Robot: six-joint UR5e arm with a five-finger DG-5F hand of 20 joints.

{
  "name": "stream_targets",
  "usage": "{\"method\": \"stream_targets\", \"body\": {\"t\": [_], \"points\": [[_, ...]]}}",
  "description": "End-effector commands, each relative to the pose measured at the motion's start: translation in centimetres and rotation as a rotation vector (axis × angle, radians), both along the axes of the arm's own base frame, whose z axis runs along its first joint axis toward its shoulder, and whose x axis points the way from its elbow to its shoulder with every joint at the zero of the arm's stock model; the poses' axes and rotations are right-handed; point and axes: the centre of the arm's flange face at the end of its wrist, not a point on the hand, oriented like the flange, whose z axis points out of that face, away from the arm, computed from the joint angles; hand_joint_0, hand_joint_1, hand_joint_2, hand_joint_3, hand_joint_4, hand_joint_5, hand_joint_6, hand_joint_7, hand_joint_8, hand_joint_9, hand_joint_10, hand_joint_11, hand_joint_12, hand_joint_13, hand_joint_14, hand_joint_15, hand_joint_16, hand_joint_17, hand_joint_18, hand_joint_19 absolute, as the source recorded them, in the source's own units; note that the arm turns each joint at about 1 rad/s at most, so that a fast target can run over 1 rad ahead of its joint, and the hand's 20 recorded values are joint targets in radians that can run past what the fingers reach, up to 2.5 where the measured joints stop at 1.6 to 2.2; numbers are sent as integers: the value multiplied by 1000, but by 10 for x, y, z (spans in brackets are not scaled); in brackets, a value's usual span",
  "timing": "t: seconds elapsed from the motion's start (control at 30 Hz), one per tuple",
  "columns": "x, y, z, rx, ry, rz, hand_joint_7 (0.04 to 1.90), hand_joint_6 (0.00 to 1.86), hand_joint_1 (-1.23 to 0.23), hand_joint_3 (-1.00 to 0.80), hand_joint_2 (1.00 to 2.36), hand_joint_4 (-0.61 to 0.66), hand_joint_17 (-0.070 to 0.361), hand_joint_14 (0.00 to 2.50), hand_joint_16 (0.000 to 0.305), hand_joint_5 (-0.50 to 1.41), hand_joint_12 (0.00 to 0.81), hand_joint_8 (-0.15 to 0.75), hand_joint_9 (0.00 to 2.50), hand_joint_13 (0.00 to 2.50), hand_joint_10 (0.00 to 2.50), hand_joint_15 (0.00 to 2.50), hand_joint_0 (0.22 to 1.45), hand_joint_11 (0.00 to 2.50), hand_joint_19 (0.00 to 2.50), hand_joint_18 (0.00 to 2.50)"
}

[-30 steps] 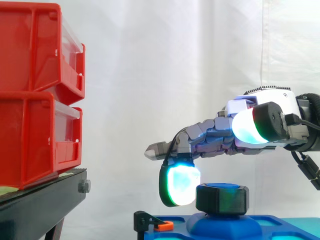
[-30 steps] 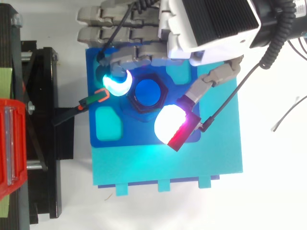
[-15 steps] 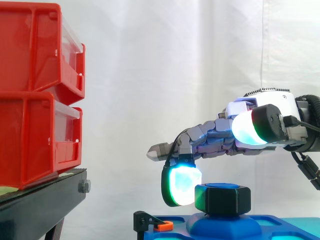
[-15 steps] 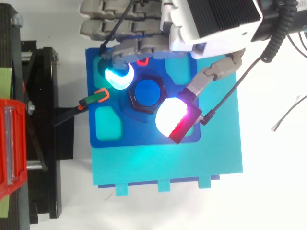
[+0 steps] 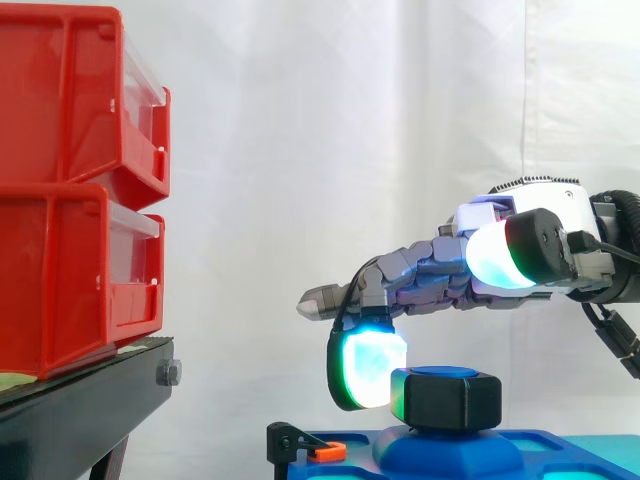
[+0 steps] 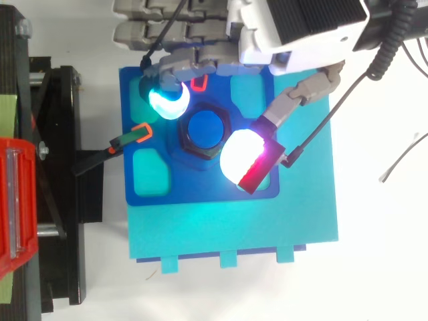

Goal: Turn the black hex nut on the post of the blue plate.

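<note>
The black hex nut (image 5: 445, 398) sits on the blue post (image 6: 204, 128) in the middle of the blue plate (image 6: 200, 188). My hand (image 5: 440, 275) reaches in from the right, above the nut. One finger is curled down, and its cyan pad (image 5: 368, 372) rests against the nut's left side. In the top view that pad (image 6: 167, 101) lies at the nut's upper-left corner. The thumb's white and red pad (image 6: 242, 154) overlaps the nut's lower-right corner from above; in the side view the thumb pad (image 5: 497, 255) hangs well above the nut. The other fingers stretch out leftward.
The plate lies on a teal base (image 6: 234, 231). A black clamp with an orange tip (image 6: 139, 133) holds the plate's left edge. Red bins (image 5: 70, 200) stand stacked on a black stand (image 5: 80, 410) at the left. Recesses in the plate surround the post.
The cyan pad has slid round the nut's left side toward the back, the thumb pad has swung closer over the right side, and the nut's faces have turned a little.
</note>
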Motion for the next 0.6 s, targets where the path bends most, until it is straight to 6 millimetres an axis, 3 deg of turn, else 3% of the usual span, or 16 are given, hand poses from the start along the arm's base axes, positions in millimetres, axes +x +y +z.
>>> {"method": "stream_targets", "body": {"t": [0.0, 0.57], "points": [[0, -1, 0, 0, -4, 3, 1089, 504, -165, -500, 1000, 346, 123, 0, 55, -182, 382, 300, 152, 0, 0, 23, 460, 0, 275, 0], [18, 13, 32, -2, -68, 24, 1086, 503, -166, -500, 1000, 344, 123, 0, 55, -183, 382, 301, 152, 2, 0, 28, 460, 0, 274, 0]]}}
